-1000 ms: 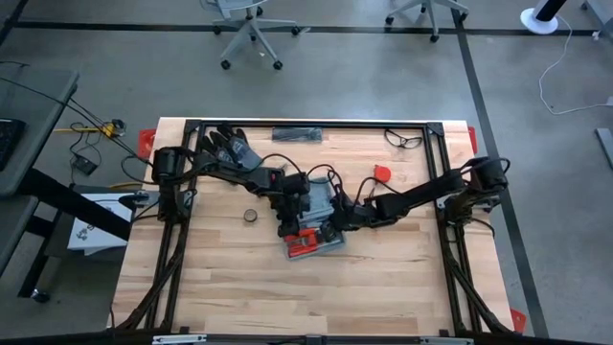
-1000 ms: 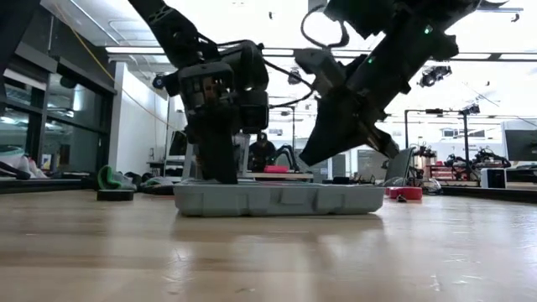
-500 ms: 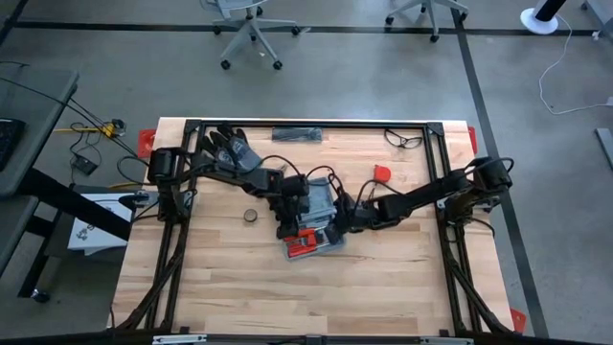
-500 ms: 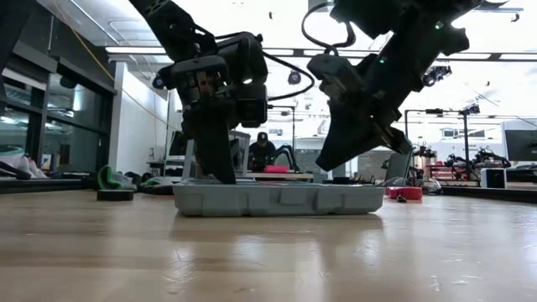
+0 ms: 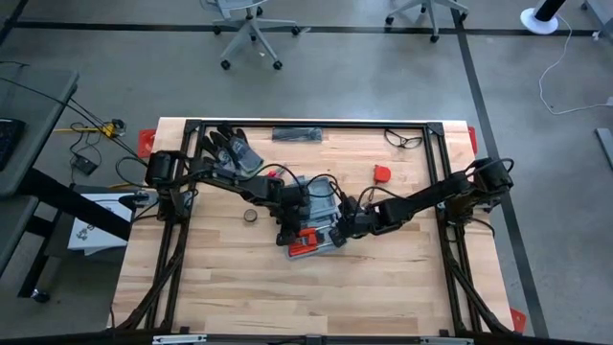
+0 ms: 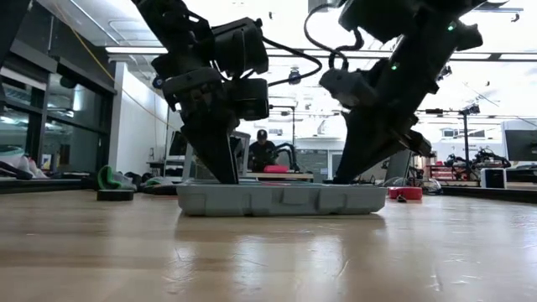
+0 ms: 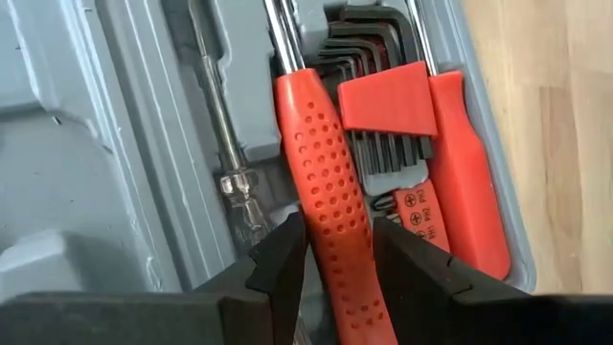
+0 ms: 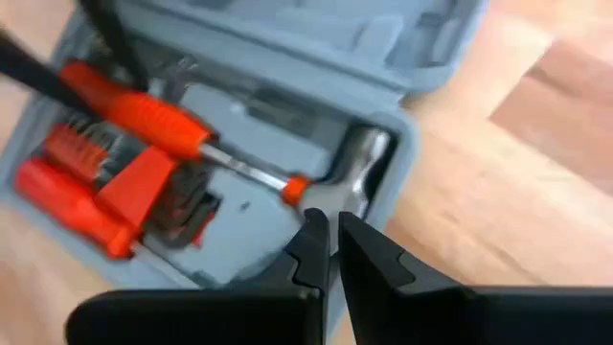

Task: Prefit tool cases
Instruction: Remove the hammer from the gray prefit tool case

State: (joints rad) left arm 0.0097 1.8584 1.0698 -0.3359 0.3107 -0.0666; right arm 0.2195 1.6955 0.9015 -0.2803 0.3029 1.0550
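The left tool grips the hammer's orange handle over the open tool case mid-desk, the right tool shut at its head; uneven pushing could jam it askew.

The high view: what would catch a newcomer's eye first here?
Both arms meet over the open tool case at mid-table. The left gripper clamps its fingers on an orange tool handle lying in the case, while the right gripper, fingers shut, hovers at the hammer head.
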